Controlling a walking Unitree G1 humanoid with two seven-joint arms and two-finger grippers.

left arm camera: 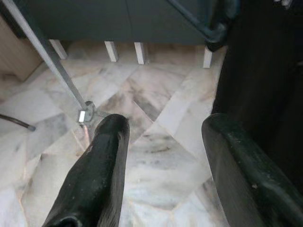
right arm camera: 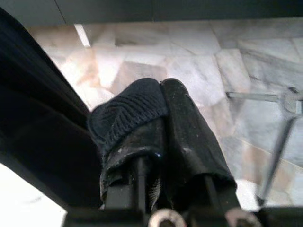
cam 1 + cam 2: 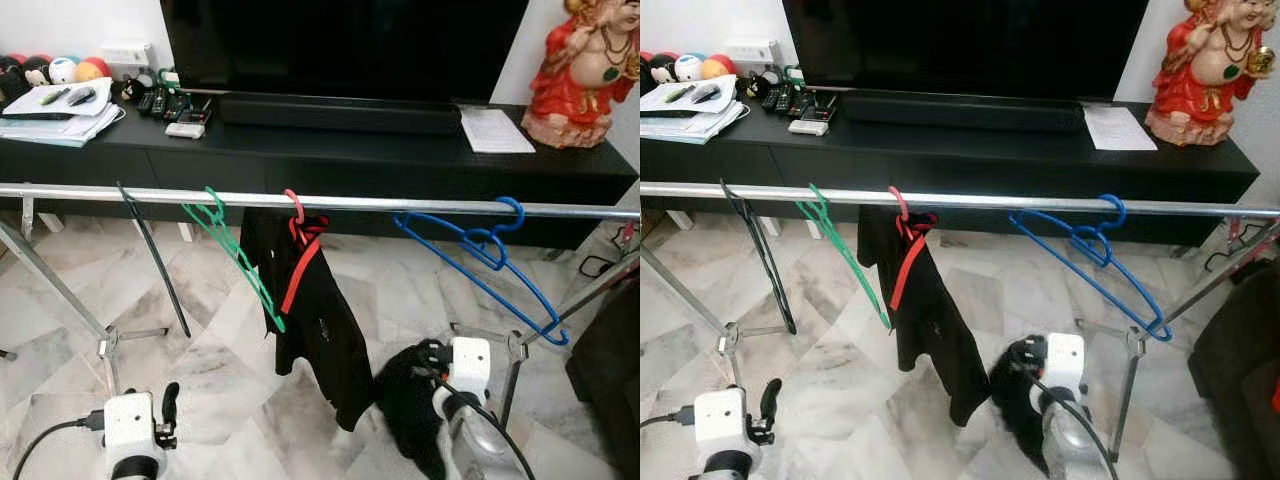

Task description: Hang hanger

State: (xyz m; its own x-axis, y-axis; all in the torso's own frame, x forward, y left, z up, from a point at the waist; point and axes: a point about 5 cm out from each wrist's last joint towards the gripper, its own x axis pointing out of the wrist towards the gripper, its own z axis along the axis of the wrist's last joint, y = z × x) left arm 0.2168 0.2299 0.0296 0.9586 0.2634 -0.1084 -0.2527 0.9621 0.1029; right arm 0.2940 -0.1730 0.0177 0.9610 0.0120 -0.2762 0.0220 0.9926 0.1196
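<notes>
Spanning the scene ahead of a long black counter (image 3: pixel 560 165): a horizontal silver metal rail (image 3: pixel 400 204) over pale marble floor (image 3: pixel 210 360). Hung along it, black wire hanger (image 3: pixel 152 255), green plastic hanger (image 3: pixel 235 255), red plastic hanger (image 3: pixel 296 222) carrying a black garment (image 3: pixel 320 320), blue plastic hanger (image 3: pixel 490 262). Low right, right pincer (image 2: pixel 161 118) clamped on bunched dark knitted cloth (image 3: pixel 410 400). Low left, left pincer (image 1: pixel 163 156) spread wide, holding nothing.

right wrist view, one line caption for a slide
Right end effector shut on a dark ribbed garment above the marble floor.
</notes>
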